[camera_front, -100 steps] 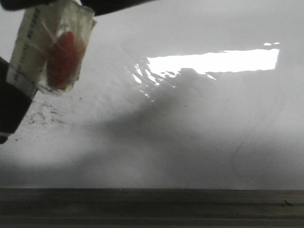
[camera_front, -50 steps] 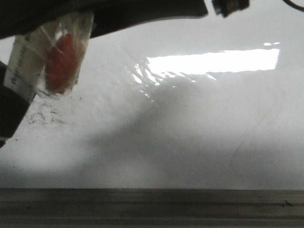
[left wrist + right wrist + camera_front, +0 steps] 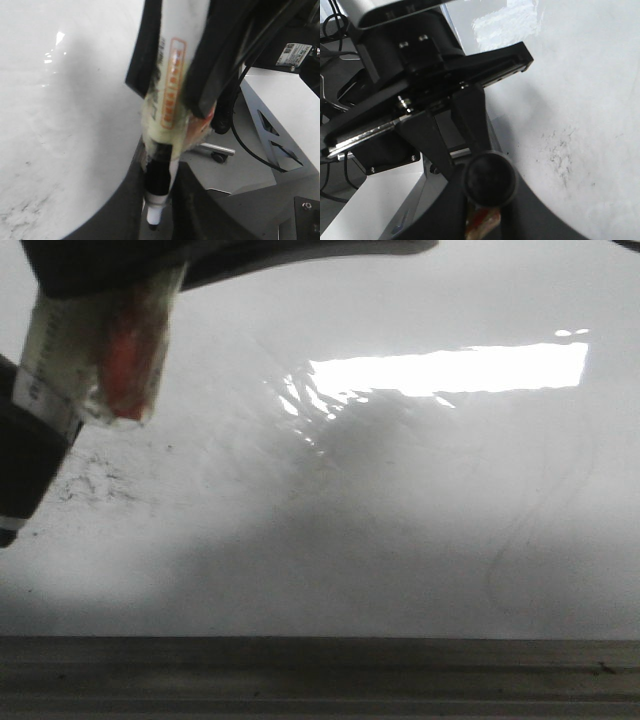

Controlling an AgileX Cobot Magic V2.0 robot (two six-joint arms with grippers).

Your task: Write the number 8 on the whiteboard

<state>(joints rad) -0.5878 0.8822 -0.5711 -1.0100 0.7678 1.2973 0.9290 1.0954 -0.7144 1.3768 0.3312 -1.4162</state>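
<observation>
A marker (image 3: 100,350) wrapped in clear tape, with a red label, hangs over the whiteboard's (image 3: 400,520) left part. Dark arm parts cover its top. In the left wrist view the marker (image 3: 167,100) runs between my left gripper's (image 3: 157,200) fingers, which close on its black section above the white tip (image 3: 153,214). My right gripper's fingers (image 3: 220,65) clamp the taped body higher up. In the right wrist view my right gripper (image 3: 487,212) holds the marker, its round black end (image 3: 489,178) facing the camera. No number 8 shows on the board.
Scattered black ink specks (image 3: 90,480) lie left of centre, and a faint grey erased curve (image 3: 530,530) sits at the right. A bright glare patch (image 3: 450,368) lies across the upper board. A grey metal ledge (image 3: 320,675) runs along the near edge.
The marker has turned, so its red label looks narrower. It has shifted slightly up. The dark arm has come lower over its top.
</observation>
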